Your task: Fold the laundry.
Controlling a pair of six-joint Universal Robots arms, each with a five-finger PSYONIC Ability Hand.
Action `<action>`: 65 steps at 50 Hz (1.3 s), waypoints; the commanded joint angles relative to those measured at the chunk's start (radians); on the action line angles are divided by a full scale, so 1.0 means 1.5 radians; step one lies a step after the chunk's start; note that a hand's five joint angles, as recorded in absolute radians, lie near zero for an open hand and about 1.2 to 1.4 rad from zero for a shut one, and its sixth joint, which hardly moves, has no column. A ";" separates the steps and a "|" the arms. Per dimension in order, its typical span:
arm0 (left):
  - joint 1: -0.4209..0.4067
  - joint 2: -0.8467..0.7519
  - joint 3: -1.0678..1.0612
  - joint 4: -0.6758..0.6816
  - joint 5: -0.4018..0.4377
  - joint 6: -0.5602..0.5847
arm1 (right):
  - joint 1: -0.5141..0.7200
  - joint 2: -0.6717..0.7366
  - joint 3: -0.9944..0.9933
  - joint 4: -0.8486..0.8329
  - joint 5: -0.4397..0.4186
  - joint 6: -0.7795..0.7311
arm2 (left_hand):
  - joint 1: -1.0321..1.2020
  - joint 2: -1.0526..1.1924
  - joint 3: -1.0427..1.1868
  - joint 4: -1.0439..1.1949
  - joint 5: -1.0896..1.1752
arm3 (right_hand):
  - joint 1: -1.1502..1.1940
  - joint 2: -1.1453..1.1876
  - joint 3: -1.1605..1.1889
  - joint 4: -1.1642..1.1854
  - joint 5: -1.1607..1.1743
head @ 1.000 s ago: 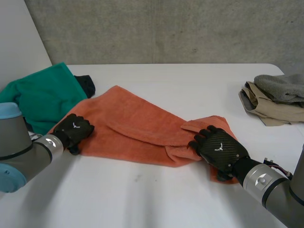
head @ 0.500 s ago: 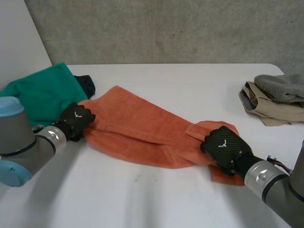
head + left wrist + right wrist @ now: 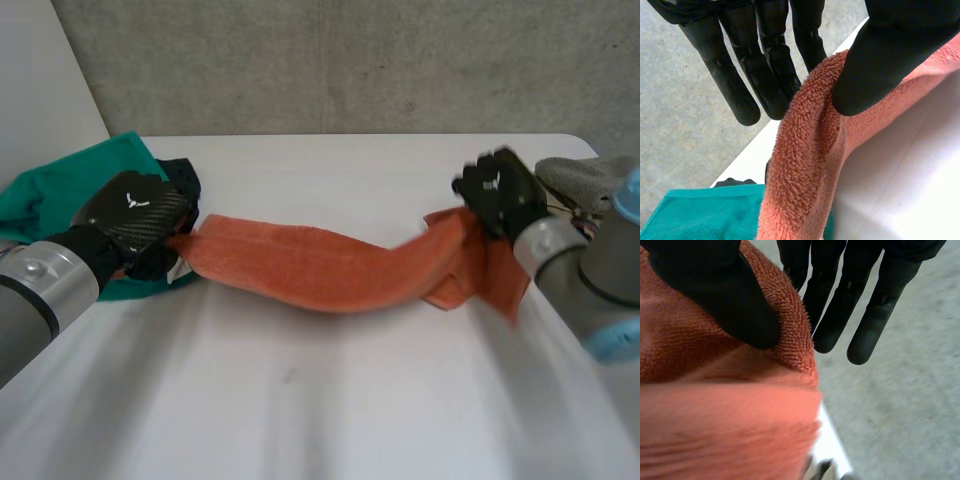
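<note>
We've got the orange towel bunched into a long, ropey band, strung across the counter between both hands and sagging in the middle. The terry loops look thick and fuzzy up close. The left robot hand pinches one end between thumb and fingers, just beside the green cloth at the counter's left edge. The right robot hand clamps the other end the same way, with loose folds hanging below it. The grey and beige clothes pile sits right next to it. There's plenty of bare counter in front of the towel and behind it.
</note>
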 commanded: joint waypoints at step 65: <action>-0.043 0.009 0.071 -0.003 -0.006 -0.084 | -0.036 0.207 -0.198 0.111 0.034 0.216 | 0.193 0.134 0.138 0.133 0.168 | 0.193 0.153 0.141 0.134 0.151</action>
